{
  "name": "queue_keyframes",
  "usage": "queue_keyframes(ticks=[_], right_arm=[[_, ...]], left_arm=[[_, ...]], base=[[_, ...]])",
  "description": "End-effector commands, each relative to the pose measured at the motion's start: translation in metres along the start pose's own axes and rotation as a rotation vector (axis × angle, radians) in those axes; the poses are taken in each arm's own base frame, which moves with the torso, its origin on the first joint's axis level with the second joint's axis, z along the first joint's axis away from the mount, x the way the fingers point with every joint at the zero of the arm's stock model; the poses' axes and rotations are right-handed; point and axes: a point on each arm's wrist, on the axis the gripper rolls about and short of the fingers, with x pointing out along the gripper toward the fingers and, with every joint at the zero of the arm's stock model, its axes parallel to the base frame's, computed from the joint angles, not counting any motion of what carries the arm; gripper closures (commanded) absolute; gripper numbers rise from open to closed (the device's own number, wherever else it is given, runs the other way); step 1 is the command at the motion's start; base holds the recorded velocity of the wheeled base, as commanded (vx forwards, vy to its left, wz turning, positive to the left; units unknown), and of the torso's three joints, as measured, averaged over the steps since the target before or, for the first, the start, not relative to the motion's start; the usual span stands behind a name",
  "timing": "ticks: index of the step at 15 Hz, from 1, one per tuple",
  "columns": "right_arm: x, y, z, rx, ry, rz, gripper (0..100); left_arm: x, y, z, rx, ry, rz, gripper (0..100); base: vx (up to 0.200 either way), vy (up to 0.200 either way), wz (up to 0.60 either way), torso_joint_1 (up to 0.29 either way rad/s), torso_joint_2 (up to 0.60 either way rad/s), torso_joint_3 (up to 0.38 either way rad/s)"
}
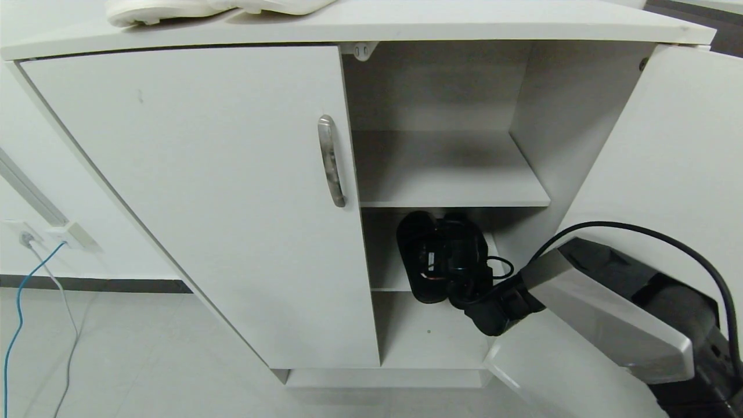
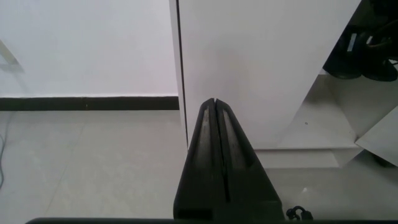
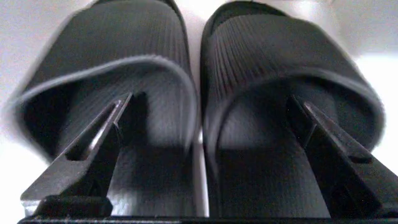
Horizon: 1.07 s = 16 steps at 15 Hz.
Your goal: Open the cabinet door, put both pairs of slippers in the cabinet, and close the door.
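We see the white cabinet with its left door closed and its right door swung wide. That leaves the right half of the inside exposed, which we take to be why the loading is done on that side. The upper shelf is bare. The right arm enters below it, presumably because the lower level is the easier reach from where it comes in.

The pair of black slippers sits in that lower space near the front edge of the lower shelf, side by side and toes inward. We cannot tell from the head view whether they rest fully on the shelf.

In the right wrist view, the right gripper has its fingers spread wide, one under the strap of each slipper. The two inner walls between the fingers are not pinched. We judge it released, or about to be drawn out, with this pair delivered.

The pair of white slippers lies on the cabinet top near its front left edge. It is not yet put away, so the task looks roughly half done.

The left gripper is clenched with nothing in it. It hangs low in front of the closed door's outer bottom corner, clear of the opening. We suppose it is kept there out of the right arm's way.

The metal handle on the closed door is untouched.
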Motion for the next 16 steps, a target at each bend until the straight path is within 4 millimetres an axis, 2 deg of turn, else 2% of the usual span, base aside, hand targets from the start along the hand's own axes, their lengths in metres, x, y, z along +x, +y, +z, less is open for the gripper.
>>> queue_keyframes(ticks=[1,4,5,7,9,14,16], right_arm=[[-0.045,-0.005,0.033,0.022,-0.04,0.009,0],[-0.097,-0.011,0.037,-0.002,-0.007,0.063,0],[-0.119,-0.016,0.03,-0.024,0.025,0.089,0],[-0.146,-0.017,0.029,-0.016,0.03,0.131,0],[-0.151,-0.018,0.034,-0.011,0.021,0.139,0],[-0.155,-0.015,0.03,-0.023,0.031,0.155,0],[-0.158,-0.012,0.026,-0.033,0.039,0.165,0]], left_arm=[[0.0,0.0,0.0,0.0,0.001,0.0,100],[0.0,0.0,0.0,-0.001,0.001,0.0,100],[0.0,0.0,0.0,-0.001,0.001,0.0,100],[0.0,0.0,0.0,-0.001,0.001,0.0,100],[0.0,0.0,0.0,-0.003,0.001,0.0,100],[0.0,0.0,0.0,0.0,0.001,-0.006,100],[0.0,0.0,0.0,0.0,0.001,-0.007,100]], base=[[0.0,0.0,0.0,0.0,0.0,0.0],[0.0,0.0,0.0,0.0,0.0,0.0],[0.0,0.0,0.0,0.0,0.0,0.0],[0.0,0.0,0.0,0.0,0.0,0.0],[-0.2,0.0,0.0,0.0,0.0,0.005],[-0.2,0.0,0.0,0.003,0.0,0.001],[0.0,0.0,0.0,0.0,0.0,0.0]])
